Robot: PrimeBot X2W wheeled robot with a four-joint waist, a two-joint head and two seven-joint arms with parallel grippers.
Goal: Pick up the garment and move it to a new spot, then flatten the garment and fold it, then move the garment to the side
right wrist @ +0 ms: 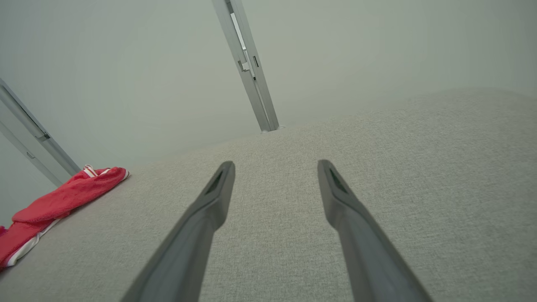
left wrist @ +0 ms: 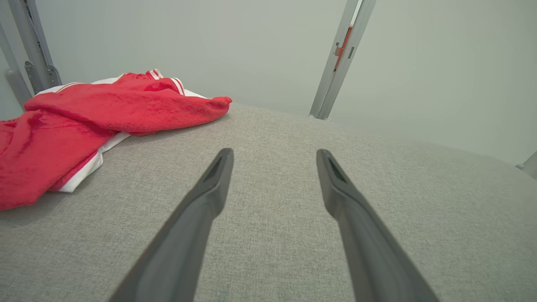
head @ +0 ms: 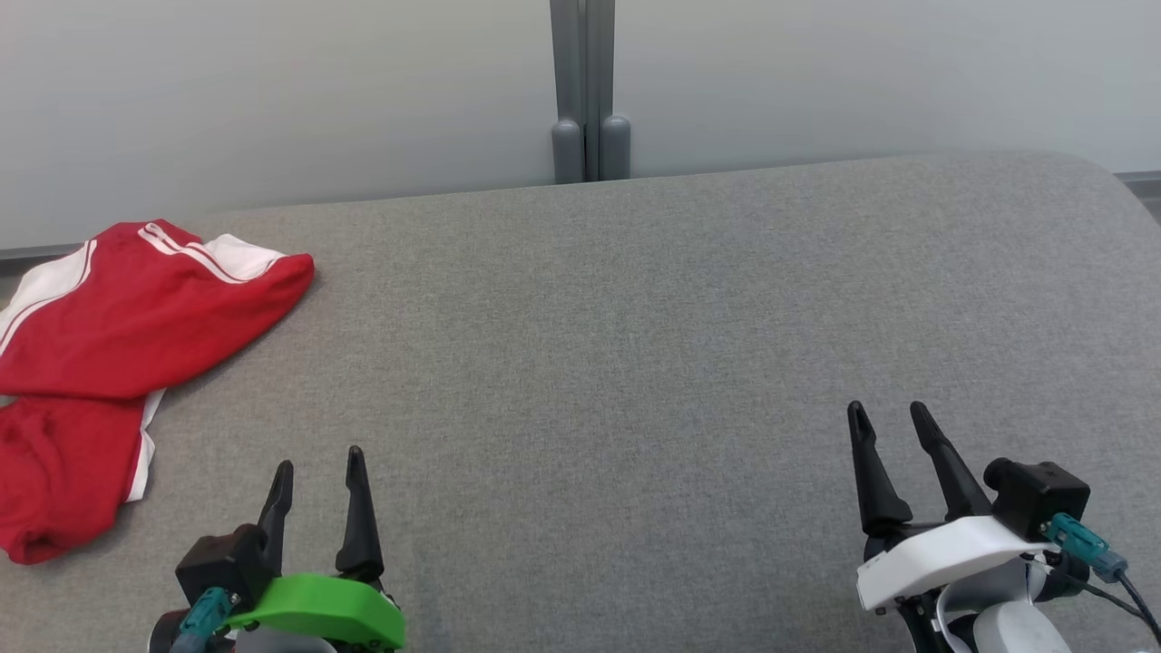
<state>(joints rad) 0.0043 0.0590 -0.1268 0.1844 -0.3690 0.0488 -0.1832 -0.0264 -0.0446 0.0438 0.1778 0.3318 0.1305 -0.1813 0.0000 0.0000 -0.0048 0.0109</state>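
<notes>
A red garment (head: 118, 363) with white stripes lies folded in a loose heap at the left edge of the grey cloth-covered table (head: 635, 345). It also appears as the red garment (left wrist: 84, 126) at the upper left of the left wrist view and the red garment (right wrist: 54, 205) far left in the right wrist view. My left gripper (head: 319, 461) hovers open at the lower left, to the right of the garment and apart from it, with nothing between its fingers. My right gripper (head: 889, 413) is open at the lower right, far from the garment, also holding nothing.
A pale wall runs behind the table, with a grey metal post (head: 585, 91) at the middle of the far edge. The table's far right corner (head: 1116, 181) is rounded. Bare grey cloth stretches between and beyond the grippers.
</notes>
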